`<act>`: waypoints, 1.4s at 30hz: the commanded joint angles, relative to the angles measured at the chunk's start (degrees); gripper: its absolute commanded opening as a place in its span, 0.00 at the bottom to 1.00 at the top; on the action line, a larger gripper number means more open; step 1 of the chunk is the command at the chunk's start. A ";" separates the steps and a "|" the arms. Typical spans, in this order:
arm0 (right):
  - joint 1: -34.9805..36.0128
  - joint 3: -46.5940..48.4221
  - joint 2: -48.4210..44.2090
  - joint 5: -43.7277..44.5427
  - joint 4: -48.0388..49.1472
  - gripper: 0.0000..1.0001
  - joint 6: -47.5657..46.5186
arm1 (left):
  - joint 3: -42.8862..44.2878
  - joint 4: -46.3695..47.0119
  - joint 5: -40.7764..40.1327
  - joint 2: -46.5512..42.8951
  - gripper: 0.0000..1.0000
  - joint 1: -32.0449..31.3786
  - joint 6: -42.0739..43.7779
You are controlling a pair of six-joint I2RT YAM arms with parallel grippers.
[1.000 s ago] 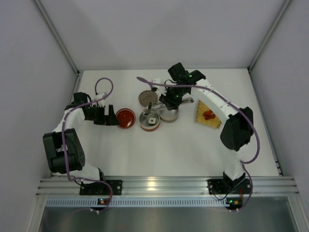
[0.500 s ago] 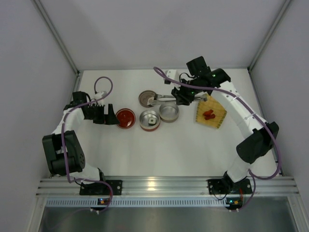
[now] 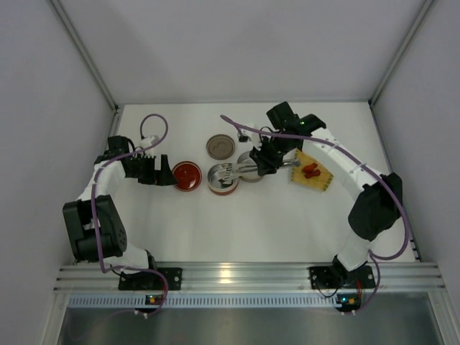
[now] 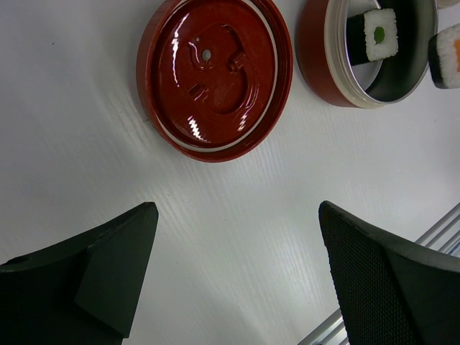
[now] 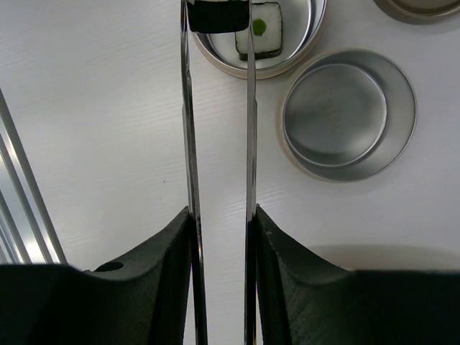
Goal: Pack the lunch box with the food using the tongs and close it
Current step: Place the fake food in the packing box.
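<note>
Seen from above, a white table [image 3: 287, 230] holds two robot arms. The left gripper [image 3: 167, 174] sits left of centre with its fingers spread wide and nothing between them, pointing at a glossy red lid [image 3: 187, 175] lying just beside it on the table. In the left wrist view that lid fills the upper middle of the frame.

The right gripper [image 3: 260, 164], just right of centre, is pinching the tongs [image 3: 238, 170]. The tongs are a slim pair of silver blades that reach leftward over a red-walled bowl [image 3: 215, 191] in the middle of the frame.

In the right wrist view, the two blades run from the bottom edge to the top. A dark-rimmed roll [image 5: 215, 14] is caught between their tips, cut off by the upper edge of the frame. Just right of it, inside the bowl's steel interior, lies a white sushi roll [image 5: 260, 30] with a black rim and a green centre.

An empty steel bowl [image 5: 348, 115] stands to the right of the red-walled one, close beside it. A round grey-brown disc [image 3: 221, 146] lies above the red-walled bowl in the overhead view.

To the right of the gripper, a yellow ribbed mat [image 3: 320, 180] carries a few small red bits [image 3: 310, 171].
</note>
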 commanded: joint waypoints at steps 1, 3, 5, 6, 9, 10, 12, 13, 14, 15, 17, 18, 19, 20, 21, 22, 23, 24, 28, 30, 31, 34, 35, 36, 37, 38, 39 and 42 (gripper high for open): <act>0.95 -1.27 0.92 -3.14 8.61 0.24 1.17 | 0.89 0.31 1.37 -1.20 0.98 0.45 1.07; 1.04 -1.45 1.63 -3.32 9.85 0.24 1.70 | 0.98 0.31 1.37 -1.11 0.98 0.45 1.07; 0.95 -1.27 2.85 -3.41 11.25 0.23 1.97 | 0.98 0.32 1.37 -0.85 0.98 0.45 0.98; 0.95 -1.19 3.12 -3.32 11.78 0.23 2.05 | 0.98 0.23 1.45 -0.67 0.98 0.45 0.98; 1.04 -0.66 4.44 -3.14 12.84 0.23 1.79 | 0.81 0.58 1.28 -0.32 0.98 0.45 1.07; 1.04 -0.48 5.05 -3.14 12.84 0.23 1.70 | 0.81 0.66 1.28 -0.15 0.98 0.45 1.16; 1.04 0.39 5.84 -3.32 12.49 0.23 1.35 | 0.63 0.93 1.11 0.03 0.98 0.45 1.16; 1.12 0.74 6.54 -3.40 12.40 0.23 1.27 | 0.72 1.02 1.10 0.29 0.98 0.45 1.07; 1.12 0.83 6.90 -3.41 12.31 0.23 0.92 | 0.72 1.02 1.02 0.47 0.98 0.45 1.07; 1.21 0.84 7.16 -3.14 12.40 0.23 0.74 | 0.72 1.10 1.10 0.56 0.98 0.45 1.07; 1.47 0.66 7.69 -2.88 12.92 0.23 0.39 | 0.72 1.28 1.19 0.82 0.98 0.45 1.07; 1.56 0.66 7.87 -2.88 13.19 0.23 0.30 | 0.72 1.28 1.19 0.82 0.99 0.45 1.07; 1.48 0.49 8.13 -2.97 13.45 0.23 0.38 | 0.80 1.28 1.02 1.00 0.98 0.54 0.98; 1.48 0.48 8.31 -2.97 13.80 0.23 0.47 | 0.72 1.45 1.10 1.08 0.98 0.45 1.07; 1.56 0.57 8.40 -3.23 14.33 0.23 0.65 | 0.80 1.46 0.93 1.17 0.98 0.45 1.07; 1.56 0.66 8.74 -3.32 14.51 0.23 0.82 | 0.81 1.37 0.84 1.17 0.98 0.45 1.24; 1.56 0.66 8.83 -3.40 14.77 0.23 0.91 | 0.81 1.37 0.75 1.26 0.98 0.45 1.24; 1.65 0.66 9.01 -3.75 15.38 0.23 1.00 | 0.72 1.46 0.75 1.26 0.98 0.45 1.33; 1.74 0.13 9.45 -4.46 16.79 0.23 1.96 | 0.54 1.63 0.49 1.52 0.98 0.45 1.42; 1.65 -0.39 9.36 -5.16 17.49 0.23 2.14 | 0.54 1.72 0.58 1.70 0.98 0.45 1.51; 1.65 -1.26 9.28 -5.34 18.54 0.23 2.40 | 0.45 1.72 0.58 1.87 0.99 0.45 1.42; 1.65 -2.68 9.45 -5.69 19.60 0.23 2.58 | 0.37 1.81 0.49 1.96 0.98 0.54 1.51; 1.65 -2.85 9.71 -5.86 19.61 0.24 2.58 | 0.45 1.72 0.58 1.96 0.98 0.54 1.51; 1.65 -3.20 10.15 -5.87 19.61 0.24 2.50 | 0.45 1.72 0.49 2.14 0.98 0.54 1.51; 1.65 -3.47 10.24 -5.95 19.52 0.25 2.23 | 0.45 1.81 0.49 2.14 0.98 0.54 1.51; 1.65 -3.73 10.33 -5.87 19.43 0.27 2.14 | 0.45 1.72 0.49 2.14 0.99 0.62 1.59; 1.65 -4.26 10.42 -5.69 19.52 0.29 1.97 | 0.45 1.72 0.40 2.05 0.99 0.62 1.60; 1.74 -5.31 10.42 -4.90 19.61 0.33 1.09 | 0.54 1.72 0.49 2.14 0.99 0.71 1.60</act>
